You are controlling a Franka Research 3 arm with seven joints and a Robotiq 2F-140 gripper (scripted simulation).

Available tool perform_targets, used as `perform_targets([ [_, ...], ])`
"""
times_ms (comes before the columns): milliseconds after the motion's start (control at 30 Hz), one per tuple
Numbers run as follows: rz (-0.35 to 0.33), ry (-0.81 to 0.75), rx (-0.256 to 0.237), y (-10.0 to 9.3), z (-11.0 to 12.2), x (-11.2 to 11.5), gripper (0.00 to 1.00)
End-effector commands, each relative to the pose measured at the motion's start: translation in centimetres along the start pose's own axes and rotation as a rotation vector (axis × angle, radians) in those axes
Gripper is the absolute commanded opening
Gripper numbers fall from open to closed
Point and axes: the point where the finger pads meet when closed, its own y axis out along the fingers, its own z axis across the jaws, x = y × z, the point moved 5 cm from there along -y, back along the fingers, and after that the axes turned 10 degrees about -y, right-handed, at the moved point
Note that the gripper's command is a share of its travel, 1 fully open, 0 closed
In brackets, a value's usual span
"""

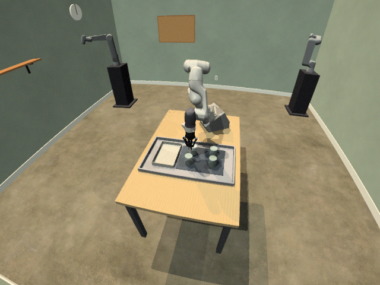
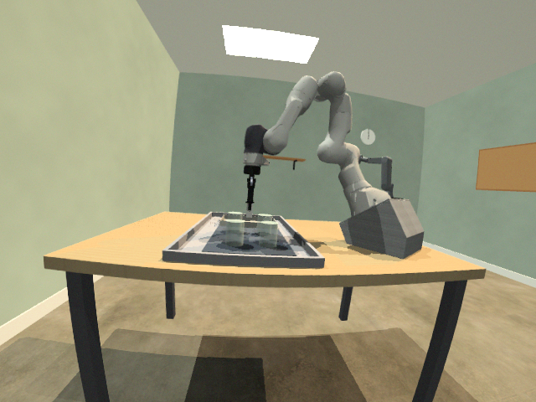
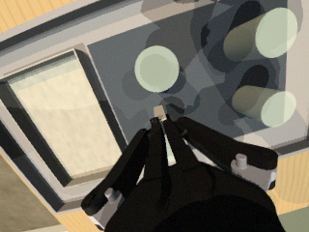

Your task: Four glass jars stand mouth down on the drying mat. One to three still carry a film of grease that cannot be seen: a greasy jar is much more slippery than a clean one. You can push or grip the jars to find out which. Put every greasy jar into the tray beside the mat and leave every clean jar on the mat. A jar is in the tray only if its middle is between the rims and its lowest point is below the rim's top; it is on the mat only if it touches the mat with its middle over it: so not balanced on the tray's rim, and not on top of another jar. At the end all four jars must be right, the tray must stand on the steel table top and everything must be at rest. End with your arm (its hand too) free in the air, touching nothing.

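Four pale glass jars stand mouth down on the dark mat (image 1: 200, 164): back left (image 1: 194, 150), back right (image 1: 214, 149), front left (image 1: 188, 157), front right (image 1: 212, 160). The cream-floored tray (image 1: 167, 154) sits beside the mat on its left and holds nothing. My gripper (image 1: 190, 145) (image 2: 249, 210) is shut and empty. It hangs straight down between the two jars nearest the tray, with its tips about level with the jar tops. In the wrist view the fingertips (image 3: 160, 115) are just short of one jar (image 3: 156, 68). Two more jars (image 3: 263, 34) (image 3: 266, 103) are to the right, and my hand hides the fourth.
Mat and tray lie on a steel table top with a raised grey rim (image 1: 187, 179), set on a wooden table. My arm's grey base (image 1: 216, 121) stands behind it. Two other arms on black pedestals stand far off by the walls.
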Motion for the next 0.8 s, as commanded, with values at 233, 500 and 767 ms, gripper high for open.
perform_targets([
  [233, -0.003, 0.0, -0.001, -4.6, -0.1, 0.0, 0.0],
  [500, -0.003, 0.0, -0.001, -7.7, -0.1, 0.0, 0.0],
  [767, -0.003, 0.0, -0.001, -7.7, 6.5, 0.8, 0.0],
])
